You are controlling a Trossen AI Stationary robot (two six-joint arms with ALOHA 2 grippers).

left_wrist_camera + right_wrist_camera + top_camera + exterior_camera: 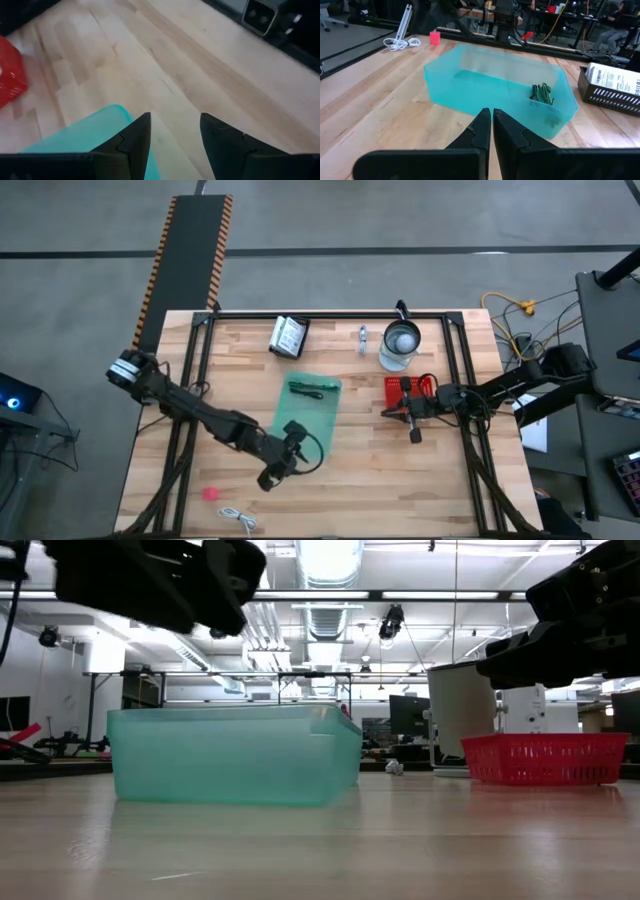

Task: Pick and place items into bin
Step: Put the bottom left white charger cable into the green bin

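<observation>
High view: the left hand (pixel 283 463) hangs over the wooden bench (pixel 330 500) just off the near corner of the translucent teal plastic bin (pixel 306 412). In the left wrist view its two dark fingers (pixel 132 145) stand partly apart with bare wood between them and nothing held, the bin's rounded corner showing beside one finger.

The right hand (pixel 412 423) sits at the bench's right side, at the near edge of a small red mesh basket (pixel 410 392). The right wrist view shows its fingers (pixel 481 131) pressed together, empty, pointing across the bench at the bin.

Inside the bin lies a dark green bundled stick-like item (pixel 542 93), resting against the far end wall from the left hand. A small pink cube-like bit (pixel 210 493) lies on the bench near the front edge, to the left of the left hand and apart from it. A white coiled cable (pixel 237 519) lies just beyond the pink bit, closer still to the front edge.

At the back of the bench a black mesh tray (pixel 290 337) holds flat white packets with dark print (pixel 611 76). A small silver piece (pixel 362 338) lies between that tray and a light-coloured desk lamp with an open shade (pixel 400 345), which stands just behind the red basket. The bin lies between the two hands.
</observation>
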